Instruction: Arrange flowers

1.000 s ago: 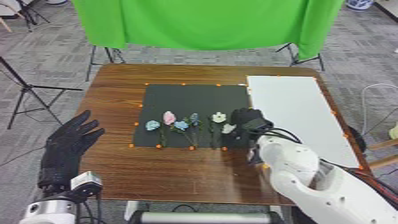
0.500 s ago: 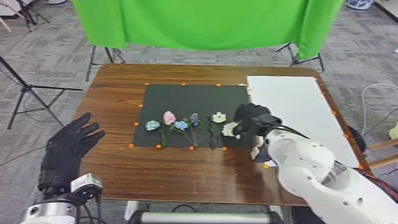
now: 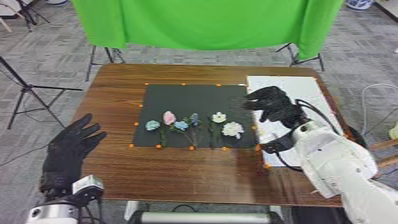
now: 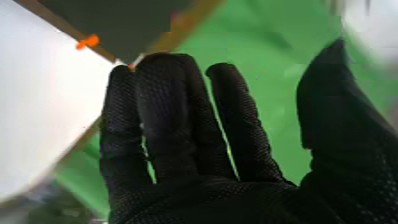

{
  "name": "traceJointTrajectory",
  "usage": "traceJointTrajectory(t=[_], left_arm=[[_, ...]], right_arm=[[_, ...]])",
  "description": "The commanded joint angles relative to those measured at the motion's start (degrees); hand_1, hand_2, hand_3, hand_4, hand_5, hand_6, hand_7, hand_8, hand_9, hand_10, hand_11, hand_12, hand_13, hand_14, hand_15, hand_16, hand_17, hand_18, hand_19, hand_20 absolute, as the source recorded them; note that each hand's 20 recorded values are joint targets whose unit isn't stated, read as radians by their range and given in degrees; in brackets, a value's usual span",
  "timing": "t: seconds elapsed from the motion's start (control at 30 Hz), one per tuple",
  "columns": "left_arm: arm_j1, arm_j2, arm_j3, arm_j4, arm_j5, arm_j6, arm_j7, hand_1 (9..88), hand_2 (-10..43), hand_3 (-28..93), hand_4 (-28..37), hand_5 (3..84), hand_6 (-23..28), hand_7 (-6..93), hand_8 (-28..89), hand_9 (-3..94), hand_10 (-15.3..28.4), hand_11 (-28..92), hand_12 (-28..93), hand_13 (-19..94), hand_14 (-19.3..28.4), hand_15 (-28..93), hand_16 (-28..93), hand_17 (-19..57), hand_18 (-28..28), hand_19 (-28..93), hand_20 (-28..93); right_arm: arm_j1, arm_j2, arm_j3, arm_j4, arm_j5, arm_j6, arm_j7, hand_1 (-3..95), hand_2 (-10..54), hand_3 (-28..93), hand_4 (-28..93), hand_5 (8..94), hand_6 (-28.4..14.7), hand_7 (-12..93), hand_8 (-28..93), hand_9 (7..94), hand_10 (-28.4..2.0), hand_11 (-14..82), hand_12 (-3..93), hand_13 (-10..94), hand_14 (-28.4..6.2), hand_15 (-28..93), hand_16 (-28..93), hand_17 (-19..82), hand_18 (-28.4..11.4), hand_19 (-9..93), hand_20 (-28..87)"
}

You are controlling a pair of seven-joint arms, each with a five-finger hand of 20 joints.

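Note:
In the head view, my right hand (image 3: 277, 104) is over the white board, its fingers straight and holding nothing. In the right wrist view the same hand (image 4: 191, 150) has its fingers extended and thumb apart. My left hand (image 3: 69, 149) stands open off the table's left edge. Several flowers lie in a row on the black mat (image 3: 191, 95): a light blue one (image 3: 152, 125), a pink one (image 3: 169, 117), blue ones (image 3: 181, 125) (image 3: 195, 119), a white one (image 3: 218, 117) and a fuller white bloom (image 3: 233, 129) at the right end.
The white board (image 3: 284, 87) lies beside the mat on the wooden table (image 3: 195, 175). Small orange markers (image 3: 159, 146) line their edges. A green cloth (image 3: 209, 25) hangs beyond the far edge, and a black tripod (image 3: 28, 86) stands at left.
My right hand has left the white bloom at the row's right end, which now lies uncovered on the mat, and has risen over the white board. The left hand is nearly unchanged.

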Motion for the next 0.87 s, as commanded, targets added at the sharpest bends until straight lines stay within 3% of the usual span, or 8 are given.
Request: traceJointTrajectory(t=[0.03,0.2,0.37,0.5,0.7,0.77,0.87], left_arm=[[0.68,-0.99,-0.32,0.22,0.23,-1.40,-0.77,23.7,6.0,83,-22.4,38.7,9.3,16.2,-11,35.0,18.5,26,8,28,25.7,50,-10,-9.5,23.5,58,-2],[-0.19,-1.01,0.04,0.41,-0.15,-1.63,-0.75,22.8,6.1,83,-23.6,38.3,9.0,15.8,-11,34.0,17.7,24,8,27,25.5,47,-10,-9.5,23.5,56,-2],[-1.55,-1.87,-0.39,0.60,-0.41,-0.99,-0.59,22.5,6.2,83,-24.3,37.7,8.5,15.1,-11,33.5,17.1,22,8,28,24.7,43,-10,-7.8,22.2,56,-2],[-1.09,-2.61,-1.62,0.16,-0.08,-1.27,-1.16,22.4,6.1,83,-24.5,36.3,7.5,14.5,-11,33.2,16.7,21,8,28,24.3,40,-9,-7.2,21.8,55,-3],[-1.27,-2.88,-1.72,0.12,-0.27,-0.77,-1.38,22.2,6.1,83,-24.7,34.7,6.5,15.1,-11,32.6,16.4,20,8,27,24.1,40,-8,-7.4,21.8,55,-3],[-0.87,-2.58,-1.35,0.03,-0.77,-0.14,-0.53,22.1,6.1,83,-24.8,34.5,6.4,15.3,-11,32.5,16.4,20,8,27,24.3,40,-8,-7.7,22.1,55,-3],[-1.06,-2.77,-1.25,0.05,-0.65,-0.05,-0.56,22.0,6.1,83,-24.9,34.3,6.4,15.5,-11,32.4,16.5,20,8,27,24.7,41,-7,-8.2,22.6,55,-3]], right_arm=[[-8.94,-12.29,15.49,1.13,33.62,-7.90,-3.26,19.7,2.0,92,-28,48.5,-4.4,18,-14,51.2,-18.1,20.1,13.1,48,-18.2,62,4,12,-20.4,68,16],[-11.27,-13.84,17.91,2.02,46.95,-4.21,-7.74,16.8,5.8,93,-28,47.0,-2.7,18,-14,48.4,-16.9,14.0,12.2,42,-20.6,38,8,8,-21.2,57,17],[-13.50,-12.38,17.88,1.83,53.12,-0.86,-13.68,13.5,9.4,93,-28,43.0,-1.2,16,-14,45.0,-16.3,9.6,11.7,37,-21.4,27,11,6,-20.8,51,16],[-15.12,-12.01,18.69,1.26,53.70,-0.80,-13.76,12.3,10.4,93,-28,41.4,-0.4,16,-14,44.0,-15.8,8.2,12.1,36,-21.6,24,13,5,-20.6,50,16],[-15.30,-11.28,19.51,1.39,55.00,0.61,-14.88,11.4,11.1,93,-28,40.6,0.5,16,-14,43.8,-15.7,8.2,12.4,36,-21.7,25,14,4,-20.4,50,17],[-15.95,-12.05,20.49,1.35,54.99,-0.42,-14.72,11.3,11.3,93,-28,40.4,0.6,17,-14,43.9,-15.7,8.3,12.5,36,-21.6,25,14,4,-20.4,50,17],[-16.62,-13.14,21.57,1.07,54.20,-1.15,-13.70,11.2,11.4,93,-28,40.4,0.9,17,-14,44.4,-15.7,8.6,12.6,37,-21.5,27,15,4,-20.2,50,18]])
